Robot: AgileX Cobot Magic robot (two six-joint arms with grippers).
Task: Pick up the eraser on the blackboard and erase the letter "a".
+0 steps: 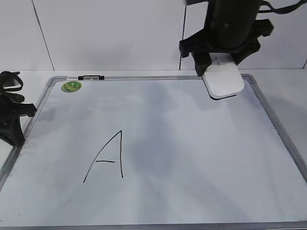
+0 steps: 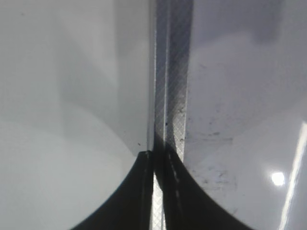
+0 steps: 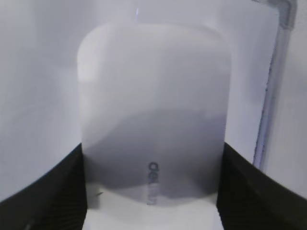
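White wall and pale bench point(image 1: 283, 81) frame my view. My right claw point(image 1: 221, 64) pinches the white oblong plastic eraser point(image 1: 223, 79) by its sides, held at the far right corner of the grey-framed whiteboard-style blackboard point(image 1: 276, 120). Only a large capital "A" point(image 1: 108, 158) shows; no small "a" is visible. I'd locate it before lowering flat. My left claw point(image 2: 153, 191) looks pressed together over the frame.

A small black-and-white clip point(image 1: 91, 77) is sitting on the far frame edge, just right of a round green sticker point(image 1: 71, 86). A large capital "A" point(image 1: 106, 157) is showing in black marker, left of centre. The white bench point(image 1: 29, 76) is lying underneath, a white wall point(image 1: 105, 33) rising behind.
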